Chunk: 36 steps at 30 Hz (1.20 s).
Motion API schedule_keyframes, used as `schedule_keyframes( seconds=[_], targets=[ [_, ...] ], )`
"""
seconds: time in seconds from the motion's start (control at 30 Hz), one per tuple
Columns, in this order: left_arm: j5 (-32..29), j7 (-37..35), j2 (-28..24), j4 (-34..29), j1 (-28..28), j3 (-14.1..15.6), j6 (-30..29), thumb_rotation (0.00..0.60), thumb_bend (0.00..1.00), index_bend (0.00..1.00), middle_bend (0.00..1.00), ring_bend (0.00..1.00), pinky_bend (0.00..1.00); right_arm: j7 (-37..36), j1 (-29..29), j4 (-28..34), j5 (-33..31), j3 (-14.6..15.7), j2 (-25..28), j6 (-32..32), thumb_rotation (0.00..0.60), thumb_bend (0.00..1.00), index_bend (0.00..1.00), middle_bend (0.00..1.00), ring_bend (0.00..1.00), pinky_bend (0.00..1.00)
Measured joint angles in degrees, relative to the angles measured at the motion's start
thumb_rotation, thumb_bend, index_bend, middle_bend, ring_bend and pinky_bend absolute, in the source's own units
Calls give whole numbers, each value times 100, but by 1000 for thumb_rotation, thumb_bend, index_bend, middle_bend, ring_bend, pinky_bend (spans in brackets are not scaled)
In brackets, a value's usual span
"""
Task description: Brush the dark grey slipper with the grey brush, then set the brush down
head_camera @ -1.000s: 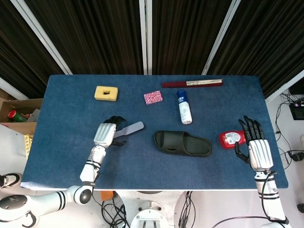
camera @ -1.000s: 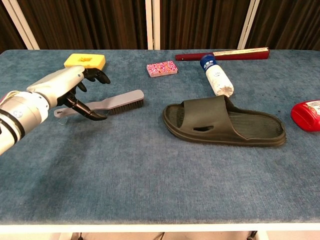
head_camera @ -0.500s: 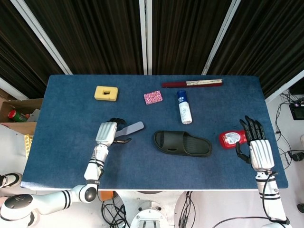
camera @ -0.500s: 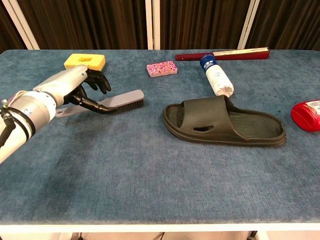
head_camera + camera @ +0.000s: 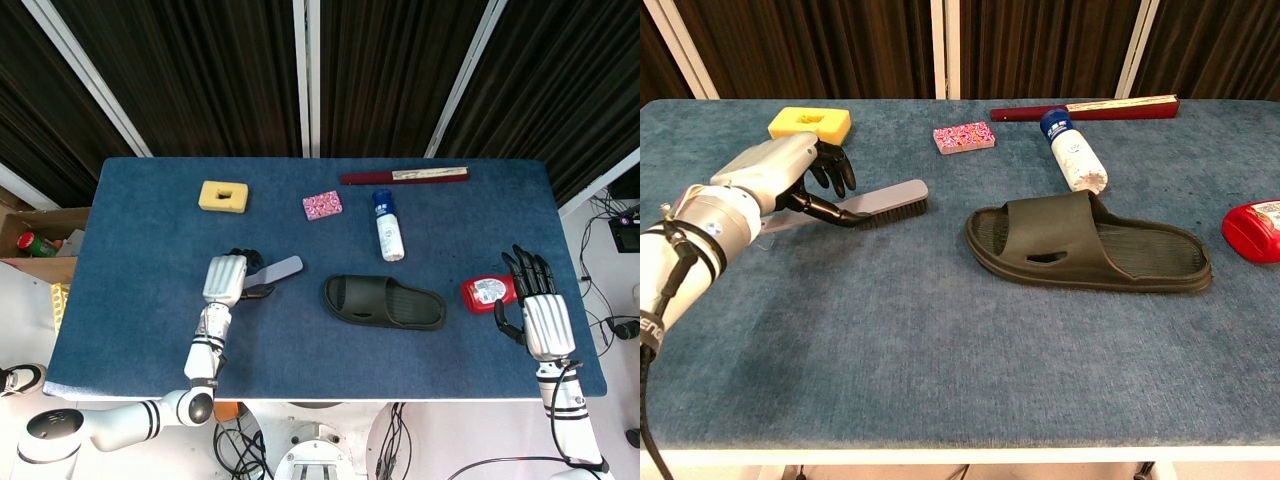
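Chest view: left hand (image 5: 790,175) curls fingers around the grey brush (image 5: 865,206) handle, thumb along its near side, readying a lift toward the dark grey slipper (image 5: 1090,255); right hand (image 5: 528,300) rests spread.

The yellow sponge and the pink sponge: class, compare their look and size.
The yellow sponge is plain, with a dark slot in its top; the pink sponge is speckled and has no slot. The yellow one looks larger and thicker. Both are rectangular blocks lying flat near the table's far side.

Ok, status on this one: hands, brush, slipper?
Left hand closing around grey brush handle, brush on table. Right hand open beside red bottle. Dark grey slipper untouched, path clear.
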State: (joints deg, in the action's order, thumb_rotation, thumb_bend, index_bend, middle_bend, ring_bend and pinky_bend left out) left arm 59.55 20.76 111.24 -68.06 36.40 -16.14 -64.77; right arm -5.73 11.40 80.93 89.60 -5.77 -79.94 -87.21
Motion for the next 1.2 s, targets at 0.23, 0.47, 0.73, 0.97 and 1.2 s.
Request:
schedule_keyframes(
  seconds=[0.23, 0.47, 0.73, 0.97, 1.2],
  targets=[
    [-74, 37, 73, 147, 71, -49, 113, 423, 157, 459, 452, 353, 501, -16, -3, -36, 6, -3, -8, -12, 600, 518, 0, 0, 0, 0],
    [-187, 54, 38, 170, 132, -127, 251, 425, 194, 467, 461, 359, 506, -35, 4, -61, -3, -16, -10, -8, 600, 517, 0, 0, 0, 0],
    [-256, 16, 0, 141, 170, -168, 344, 425, 213, 480, 471, 369, 513, -51, 6, -97, -20, -14, -34, 12, 600, 517, 0, 0, 0, 0],
    [-358, 21, 27, 181, 180, -177, 392, 424, 236, 505, 496, 381, 523, -62, 6, -120, -4, 4, -48, 16, 600, 517, 0, 0, 0, 0],
    [-337, -50, 11, 153, 191, -185, 386, 425, 259, 544, 534, 405, 552, -64, 8, -113, -3, 5, -42, 22, 600, 517, 0, 0, 0, 0]
  ],
)
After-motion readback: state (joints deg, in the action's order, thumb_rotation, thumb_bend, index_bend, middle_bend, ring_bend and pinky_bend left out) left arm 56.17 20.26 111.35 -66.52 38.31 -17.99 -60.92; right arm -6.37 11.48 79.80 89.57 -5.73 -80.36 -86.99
